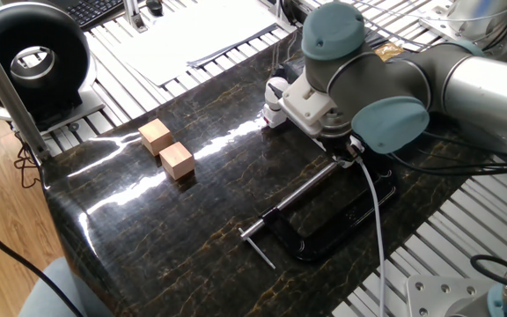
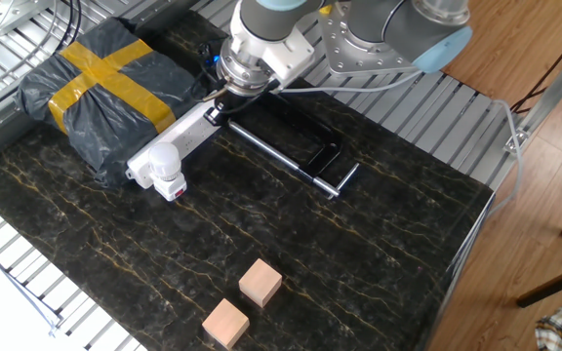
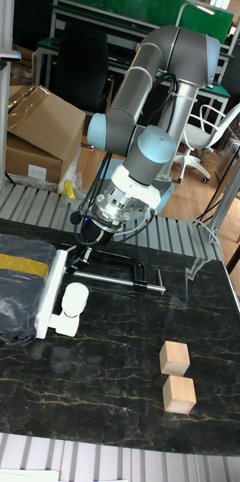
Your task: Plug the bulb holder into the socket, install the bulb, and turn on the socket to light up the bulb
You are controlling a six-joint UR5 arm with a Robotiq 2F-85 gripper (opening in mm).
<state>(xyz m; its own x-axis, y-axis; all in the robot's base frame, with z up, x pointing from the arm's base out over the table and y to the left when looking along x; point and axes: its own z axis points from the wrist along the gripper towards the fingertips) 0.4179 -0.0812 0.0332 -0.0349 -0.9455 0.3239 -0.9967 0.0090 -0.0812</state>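
On the bench (image 2: pixel 379 244) the socket (image 2: pixel 179 139) lies along the side of a wrapped bundle (image 2: pixel 105 83), touching it. The bulb (image 3: pixel 74 299) stands on the socket's near end in the tall fixed view, seated in the holder (image 3: pixel 68 324). A clamp (image 2: pixel 301 156) lies just beside the socket's other end, on the side away from the bundle. The pincer (image 2: pixel 224 97) hangs over that end, between socket and clamp. Two blocks (image 2: pixel 260 283) (image 2: pixel 224 323) sit side by side, well apart from the rest, near the bench edge.
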